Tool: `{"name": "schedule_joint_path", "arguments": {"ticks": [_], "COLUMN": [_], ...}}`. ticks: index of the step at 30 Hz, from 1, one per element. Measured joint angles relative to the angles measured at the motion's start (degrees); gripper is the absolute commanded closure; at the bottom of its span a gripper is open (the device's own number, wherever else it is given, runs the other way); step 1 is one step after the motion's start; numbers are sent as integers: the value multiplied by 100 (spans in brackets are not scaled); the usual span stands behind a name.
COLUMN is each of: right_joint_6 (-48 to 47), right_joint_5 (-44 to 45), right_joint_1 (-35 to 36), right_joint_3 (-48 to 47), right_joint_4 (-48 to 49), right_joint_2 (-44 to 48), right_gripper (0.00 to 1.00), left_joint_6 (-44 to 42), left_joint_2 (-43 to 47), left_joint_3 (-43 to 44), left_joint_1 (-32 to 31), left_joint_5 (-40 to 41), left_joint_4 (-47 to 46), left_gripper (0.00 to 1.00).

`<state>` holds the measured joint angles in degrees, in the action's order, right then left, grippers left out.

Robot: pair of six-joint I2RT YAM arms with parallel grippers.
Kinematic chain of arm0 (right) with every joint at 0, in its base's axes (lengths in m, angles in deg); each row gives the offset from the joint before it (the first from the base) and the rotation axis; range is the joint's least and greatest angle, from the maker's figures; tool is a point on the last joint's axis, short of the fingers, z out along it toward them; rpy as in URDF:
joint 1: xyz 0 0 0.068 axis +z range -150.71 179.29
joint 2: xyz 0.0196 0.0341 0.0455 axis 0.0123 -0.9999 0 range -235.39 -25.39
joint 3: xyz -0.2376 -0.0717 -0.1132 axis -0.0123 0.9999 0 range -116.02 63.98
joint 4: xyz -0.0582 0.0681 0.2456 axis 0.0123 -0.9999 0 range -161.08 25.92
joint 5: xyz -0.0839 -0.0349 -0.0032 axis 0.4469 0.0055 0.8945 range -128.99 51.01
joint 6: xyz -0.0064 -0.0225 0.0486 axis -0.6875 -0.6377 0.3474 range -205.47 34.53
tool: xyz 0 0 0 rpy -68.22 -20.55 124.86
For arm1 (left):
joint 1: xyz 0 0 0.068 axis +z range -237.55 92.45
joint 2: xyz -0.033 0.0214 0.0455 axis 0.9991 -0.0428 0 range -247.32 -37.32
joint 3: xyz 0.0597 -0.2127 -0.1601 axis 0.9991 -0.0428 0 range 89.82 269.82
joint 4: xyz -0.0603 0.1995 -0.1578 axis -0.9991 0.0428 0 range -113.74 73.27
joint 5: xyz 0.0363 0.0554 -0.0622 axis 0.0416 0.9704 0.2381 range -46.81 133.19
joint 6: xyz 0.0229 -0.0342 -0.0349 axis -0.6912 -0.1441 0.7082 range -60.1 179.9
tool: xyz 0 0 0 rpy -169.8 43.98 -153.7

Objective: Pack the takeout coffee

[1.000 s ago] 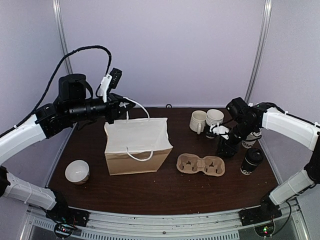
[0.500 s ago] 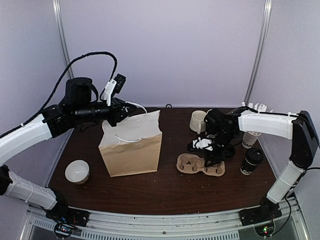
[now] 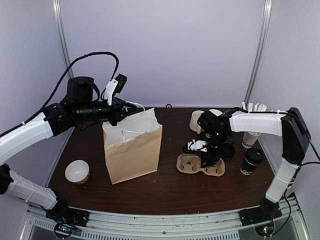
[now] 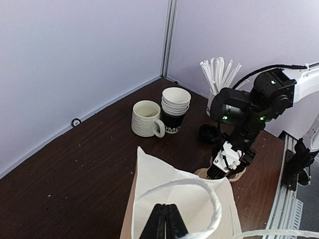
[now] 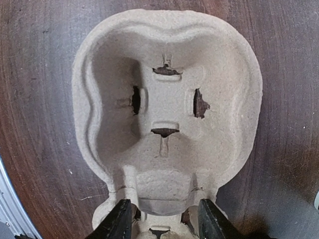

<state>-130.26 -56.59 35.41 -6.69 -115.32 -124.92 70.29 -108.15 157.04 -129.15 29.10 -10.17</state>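
Your left claw [image 4: 165, 220] pinches the paper bag's [image 3: 132, 150] handle [image 4: 199, 183], your right claw [image 5: 164, 221] straddles the cup tray's [image 5: 164, 99] middle, grip unclear, and the takeout coffee [image 3: 251, 161] stands at the tabletop's [image 3: 150, 192] right edge.

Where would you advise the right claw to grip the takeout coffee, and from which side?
The takeout coffee stands upright with its lid on, apart from the cup carrier; likely grip its body below the lid, coming level from that side.
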Motion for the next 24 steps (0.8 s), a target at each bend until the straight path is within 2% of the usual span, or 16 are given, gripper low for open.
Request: {"name": "schedule_joint_path", "arguments": {"ticks": [8,17,19,22,24], "right_joint_6": [39,74,105,133,157], "right_joint_5": [192,275,313,352,374], "right_joint_1": [20,55,68,87,101], "right_joint_3": [-22,-22,-22,-22,-20], "right_joint_4": [142,160,162,164,166], "right_joint_2": [-219,-229,-229,-229,-229], "right_gripper": [53,63,63,55,54], "left_joint_6": [-2,-2,-2,-2,-2], "left_joint_2": [-20,-39,-44,-55,-55], "left_joint_3": [0,0,0,0,0], "left_joint_1": [0,4,4,4,4], "left_joint_5": [0,7,9,9,9], "left_joint_4": [2,4,4,4,4], "left_gripper": [100,100,100,100,100]}}
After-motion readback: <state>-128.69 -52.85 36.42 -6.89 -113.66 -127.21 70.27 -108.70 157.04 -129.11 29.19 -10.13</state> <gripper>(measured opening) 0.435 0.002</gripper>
